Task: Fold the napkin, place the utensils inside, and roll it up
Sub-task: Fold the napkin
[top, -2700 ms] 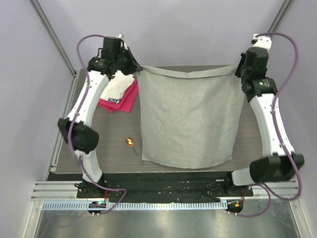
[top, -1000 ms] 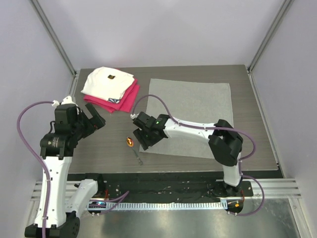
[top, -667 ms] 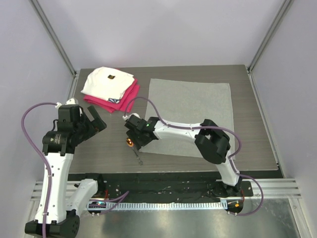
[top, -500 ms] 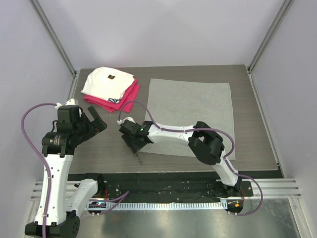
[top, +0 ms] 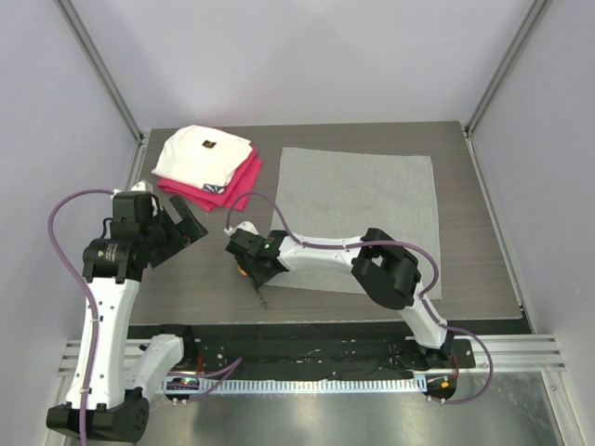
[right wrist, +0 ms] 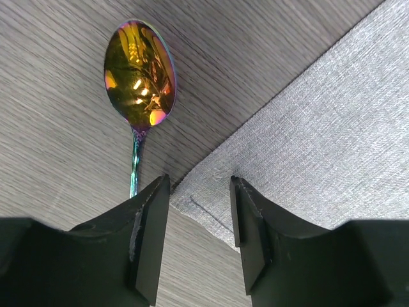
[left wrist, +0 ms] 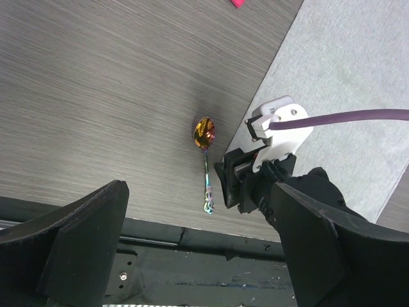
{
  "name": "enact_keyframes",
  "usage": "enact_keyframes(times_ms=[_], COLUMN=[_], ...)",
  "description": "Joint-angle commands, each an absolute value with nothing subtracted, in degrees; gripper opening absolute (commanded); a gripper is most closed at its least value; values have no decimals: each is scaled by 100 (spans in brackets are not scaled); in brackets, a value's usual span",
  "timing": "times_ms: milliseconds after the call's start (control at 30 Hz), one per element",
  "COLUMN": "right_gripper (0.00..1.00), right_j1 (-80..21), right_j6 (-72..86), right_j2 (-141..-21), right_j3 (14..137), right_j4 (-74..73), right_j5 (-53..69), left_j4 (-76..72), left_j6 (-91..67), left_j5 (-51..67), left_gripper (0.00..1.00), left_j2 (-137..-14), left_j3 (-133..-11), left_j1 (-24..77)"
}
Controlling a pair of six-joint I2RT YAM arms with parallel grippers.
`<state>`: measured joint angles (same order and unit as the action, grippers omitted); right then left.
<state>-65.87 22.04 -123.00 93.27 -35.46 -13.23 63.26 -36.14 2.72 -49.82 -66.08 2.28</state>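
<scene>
A dark wood-grain worktop (top: pixel 474 186) sits between pale walls, with 2 arms bolted at its near edge. The napkin (top: pixel 363 204) is the biggest thing on it: a light-grey cloth lying flat from close to the far edge down toward the near edge, right of the middle.

The right arm reaches across leftward, low over the napkin's near-left corner. The right gripper (right wrist: pixel 200 233) has its fingers (right wrist: pixel 150 236) parted by a narrow gap and grasping nothing, and the corner of the cloth shows in that gap. The left gripper (left wrist: pixel 198 256) hangs above the left side of the worktop, fingers spread wide and released, well clear of the surface.

In the far-left corner a folded white cloth (top: pixel 203 153) with a small dark mark lies on top of a folded magenta cloth (top: pixel 244 181).

The utensil (left wrist: pixel 206 160), a small spoon, lies on bare worktop near the near edge, just left of the napkin's near-left corner. Its orange-yellow bowl points toward the far edge, and its thin stem runs back toward the near edge, passing right beside the right gripper's left finger.
</scene>
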Motion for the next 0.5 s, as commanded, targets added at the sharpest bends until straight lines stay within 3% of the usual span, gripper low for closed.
enact_keyframes(times_ms=[0,467], right_gripper=[48,41], right_j1=[-6592,-6574], right_j6=[2224,2399], right_j2=[-12006,-11988], right_j3=[9237,8649], right_j4=[-3568,-3498], right_j5=[-1424,-783], left_j4=[6108,6231], left_j6=[-3805,-3894], left_j5=[378,387], left_gripper=[100,100], left_j2=[-4940,-4746], left_j3=[-6706,-6741], left_j1=[246,237])
